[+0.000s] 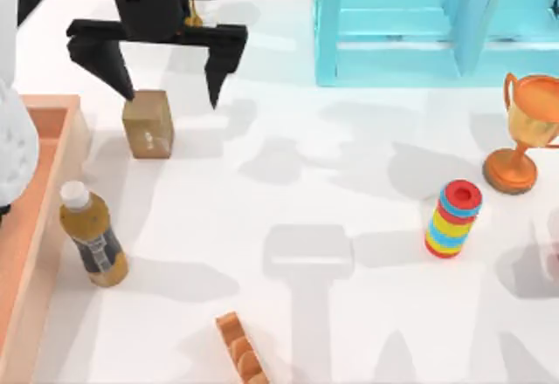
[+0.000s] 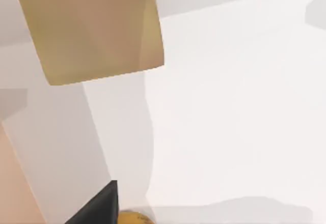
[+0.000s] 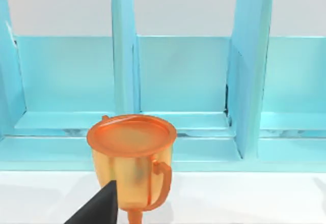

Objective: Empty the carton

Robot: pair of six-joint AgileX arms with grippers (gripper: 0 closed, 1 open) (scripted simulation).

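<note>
The carton (image 1: 39, 218) is a salmon-orange open box at the table's left edge; its wall (image 2: 12, 183) also shows in the left wrist view. An amber bottle (image 1: 94, 237) with a white cap and dark label stands on the table just right of the carton's wall. My left gripper (image 1: 170, 96) hangs open at the back left, over a small tan block (image 1: 147, 122), (image 2: 91, 28), with nothing between its fingers. In the right wrist view, one black fingertip (image 3: 99, 208) of my right gripper sits in front of a trophy, holding nothing.
A light-blue cabinet (image 1: 419, 26) stands at the back right. An orange-gold trophy (image 1: 524, 131), (image 3: 131, 158) and a striped ring stack (image 1: 454, 218) are on the right. An orange ridged piece (image 1: 240, 349) lies at the front. A white rounded shape (image 1: 13, 131) overlaps the carton.
</note>
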